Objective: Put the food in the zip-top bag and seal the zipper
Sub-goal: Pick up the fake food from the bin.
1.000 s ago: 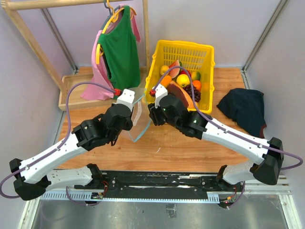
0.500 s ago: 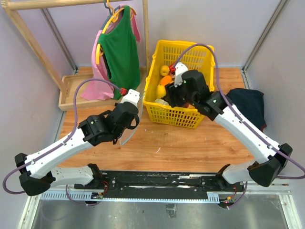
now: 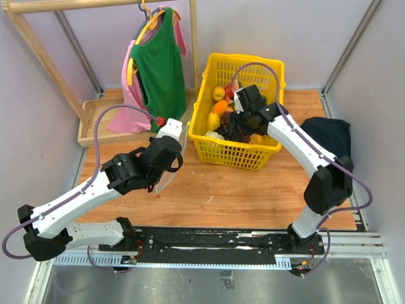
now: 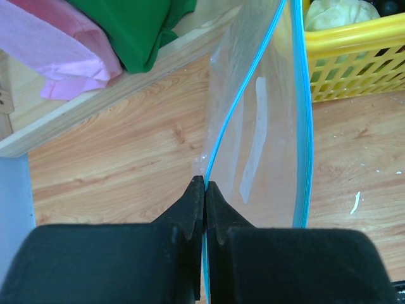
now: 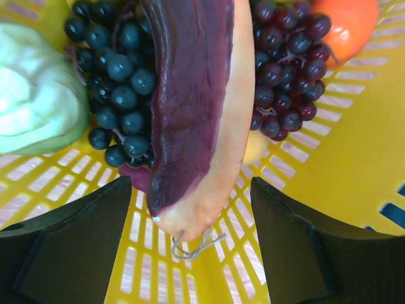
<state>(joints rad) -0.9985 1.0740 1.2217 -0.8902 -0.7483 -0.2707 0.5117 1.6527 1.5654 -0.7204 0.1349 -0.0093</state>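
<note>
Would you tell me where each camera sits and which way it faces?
Top external: above and behind, looking down at the table; left arm and right arm show.
Left wrist: along the shut left tool, at the pinched zip-top bag.
Right wrist: down past the open right tool, at the wedge slice.
Shared: yellow basket, in all three.

"Where's the basket [image 3: 221,152]?"
"At the back middle of the table [image 3: 253,190], with food [image 3: 218,94] in it. Clothes [image 3: 158,69] hang to its left and a cloth [image 3: 326,142] lies to its right."
"And the bag [image 4: 266,126]?"
"In front of the clothes, just left of the basket."
"Inside the basket?"
"A wedge [image 5: 196,95] lies between two grape bunches [image 5: 117,63]."
</note>
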